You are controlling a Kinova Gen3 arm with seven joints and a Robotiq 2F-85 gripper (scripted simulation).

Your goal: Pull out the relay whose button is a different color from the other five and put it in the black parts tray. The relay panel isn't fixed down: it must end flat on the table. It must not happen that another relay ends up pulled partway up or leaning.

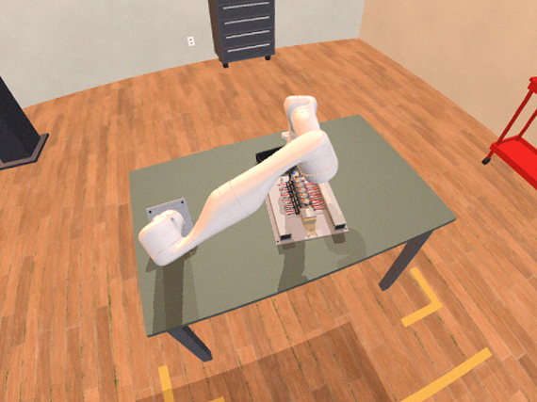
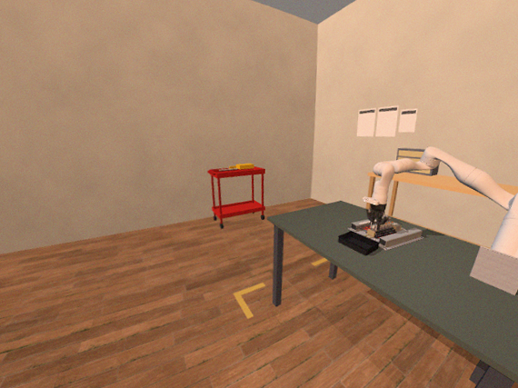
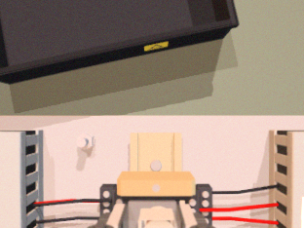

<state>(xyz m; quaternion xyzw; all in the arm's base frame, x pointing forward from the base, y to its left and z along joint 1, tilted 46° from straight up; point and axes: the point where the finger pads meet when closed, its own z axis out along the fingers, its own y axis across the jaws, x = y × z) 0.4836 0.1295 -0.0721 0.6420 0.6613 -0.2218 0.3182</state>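
Top view: the white arm (image 1: 239,191) (image 2: 476,176) reached from the left part of the frame over the green bench (image 1: 217,278) (image 2: 311,225) (image 3: 273,73) and bent down behind its own elbow, which hid the end effector there. The relay panel (image 1: 297,232) (image 2: 402,239) (image 3: 63,161) lay flat on the bench, right of the frame's middle. A blue button (image 1: 294,173) showed at the upper end of its relay row, with orange buttons (image 1: 303,199) below it.

At right of centre in the exterior view, the end effector (image 2: 375,223) (image 3: 152,216) pointed down at the panel. Its fingers were clenched on a relay (image 3: 156,216) at the bottom centre of the wrist view, just below an orange-tan block (image 3: 156,184). That relay's button colour could not be told up close, but it was at the same end of the row as the blue one. How far it was out of its socket could not be told either.

The black tray (image 1: 268,155) (image 2: 354,248) (image 3: 117,58) sat on the bench near the panel, apart from it, filling the upper left of the wrist view. Red wires (image 3: 241,209) ran toward the lower right there.
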